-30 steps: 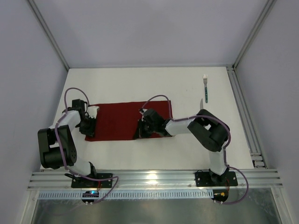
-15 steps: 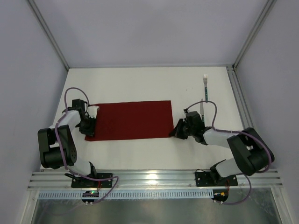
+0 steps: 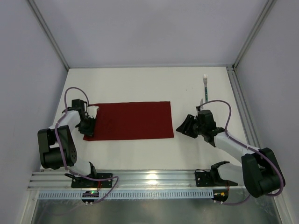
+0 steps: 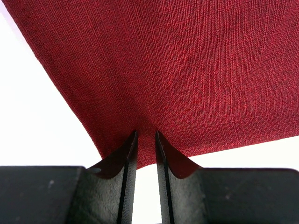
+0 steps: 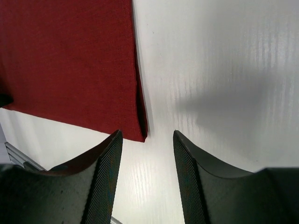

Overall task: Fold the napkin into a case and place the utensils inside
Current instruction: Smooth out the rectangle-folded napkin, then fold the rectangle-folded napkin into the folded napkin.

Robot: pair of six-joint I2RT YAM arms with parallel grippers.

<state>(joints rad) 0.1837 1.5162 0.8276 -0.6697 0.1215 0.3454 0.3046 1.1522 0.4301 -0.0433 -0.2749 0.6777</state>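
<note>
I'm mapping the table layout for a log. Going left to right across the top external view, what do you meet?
left tool, at the napkin's left edge → napkin → right tool, open, just past the napkin's right edge → fork

The dark red fabric napkin [image 3: 128,120] lies flat, a folded rectangle left of centre. The thin teal-handled silver fork [image 3: 205,88] lies well to its right, tines pointing away. Only the silver knife [image 3: 200,101] blade's tip shows, just beside the fork.
</note>
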